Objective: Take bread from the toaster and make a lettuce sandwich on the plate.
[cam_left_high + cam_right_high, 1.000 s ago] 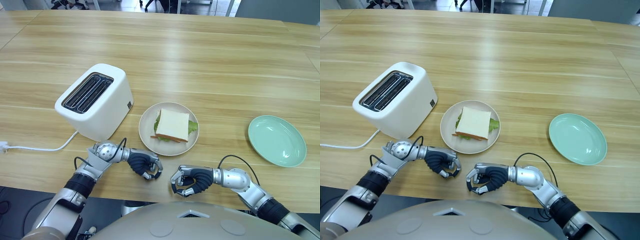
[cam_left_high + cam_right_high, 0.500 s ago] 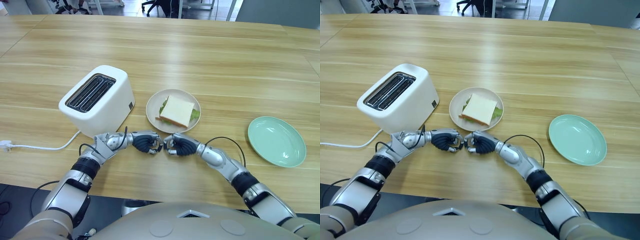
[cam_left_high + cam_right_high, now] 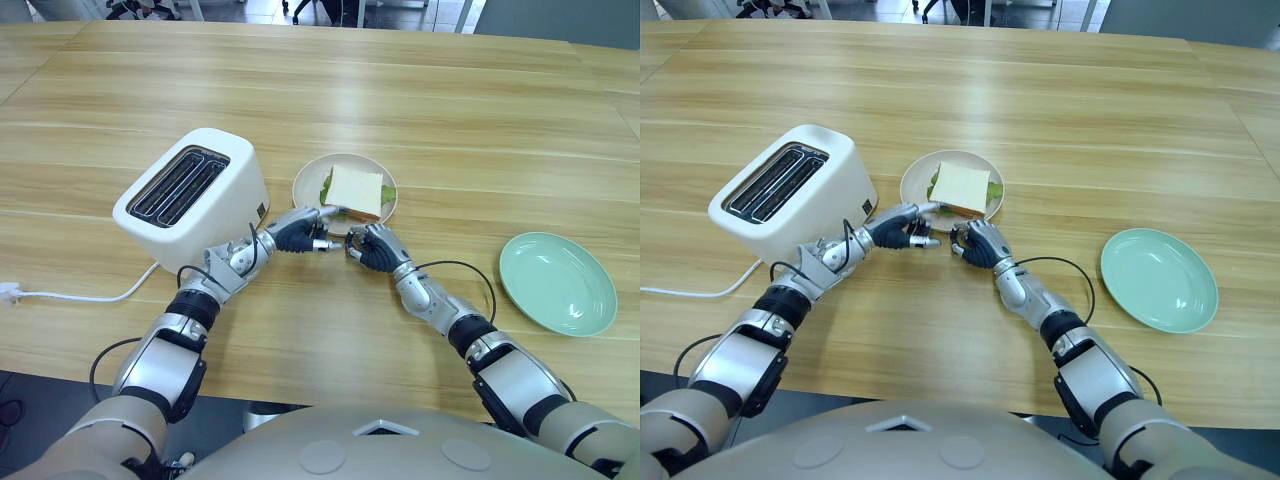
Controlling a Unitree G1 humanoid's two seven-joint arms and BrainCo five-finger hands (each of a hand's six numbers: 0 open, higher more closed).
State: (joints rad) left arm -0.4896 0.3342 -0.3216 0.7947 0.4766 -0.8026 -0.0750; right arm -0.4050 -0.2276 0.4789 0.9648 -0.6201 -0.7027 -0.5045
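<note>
Pale wooden tabletop (image 3: 450,120), and your sandwich of white bread over green lettuce (image 3: 357,190) sits on the round beige plate (image 3: 308,185), just beyond both hands. Your left hand (image 3: 295,232) is nearer, at the near rim, with your right hand (image 3: 372,247) just beside it, the left opening, the right curled, both empty. Can't tell if either touches the plate, and whatever's under the lettuce is hidden.

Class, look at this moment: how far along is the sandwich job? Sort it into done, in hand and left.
Done: the toaster has no slice standing in its slots, and a sandwich with lettuce peeking out at its sides lies on the plate. In hand: nothing; the left hand is opening and the right hand sits curled at the plate's near rim. Left: probably only drawing the hands back.
</note>
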